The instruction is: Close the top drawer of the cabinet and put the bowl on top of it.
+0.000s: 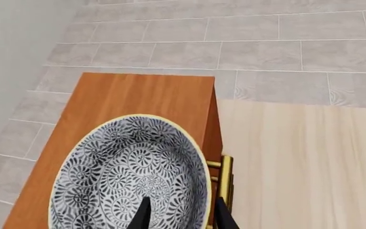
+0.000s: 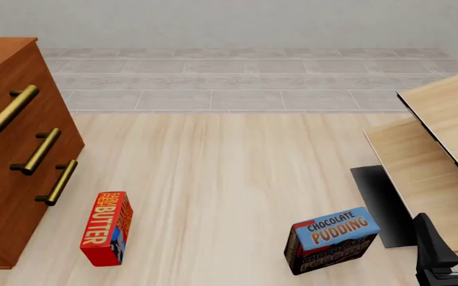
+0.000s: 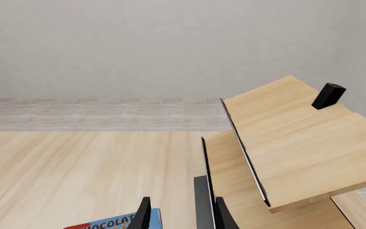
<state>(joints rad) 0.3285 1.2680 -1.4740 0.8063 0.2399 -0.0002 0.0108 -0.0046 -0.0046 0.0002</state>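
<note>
The bowl (image 1: 129,176), grey-and-white floral inside with a pale yellowish rim, rests on the flat top of the reddish-brown cabinet (image 1: 145,93). My left gripper (image 1: 183,217) is open and straddles the bowl's near rim, one finger inside and one outside. It and the bowl are out of the front view. In the front view the cabinet (image 2: 18,179) stands at the left, and the top drawer (image 2: 6,110) lies flush with the two lower fronts. My right gripper (image 2: 449,217) hangs open and empty at the lower right, far from the cabinet.
A red butter box (image 2: 107,228) lies on the pale floor near the cabinet's foot. A blue chocolate pudding box (image 2: 333,238) sits close to my right gripper. A tilted pale wooden shelf unit (image 2: 443,137) with a dark base (image 2: 380,202) fills the right side.
</note>
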